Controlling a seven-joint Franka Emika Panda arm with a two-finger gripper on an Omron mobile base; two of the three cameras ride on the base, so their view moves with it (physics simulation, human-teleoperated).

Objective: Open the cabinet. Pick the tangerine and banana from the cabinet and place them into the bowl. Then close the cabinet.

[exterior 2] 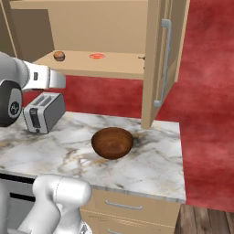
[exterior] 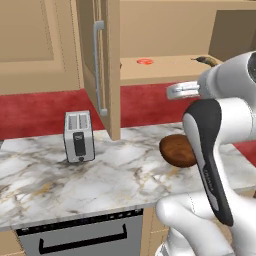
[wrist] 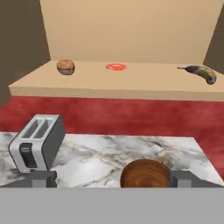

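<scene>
Cabinet (exterior 2: 160, 64) doors stand swung open above the marble counter (exterior: 115, 175), the shelf inside exposed. On it the tangerine (wrist: 116, 67) lies flat near the middle, with the banana (wrist: 200, 72) well apart at the right end in the hand view, its long axis running along the shelf, dark stem toward the tangerine. The hand view also shows a brown round fruit (wrist: 65, 67) at the left end. Below, the bowl (exterior 2: 112, 142) sits upright beside the toaster (exterior: 79, 136). The gripper (wrist: 112, 178) hangs over the counter, jaws spread wide, holding nothing.

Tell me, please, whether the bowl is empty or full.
Empty: the bowl shows only its bare wooden inside.
</scene>
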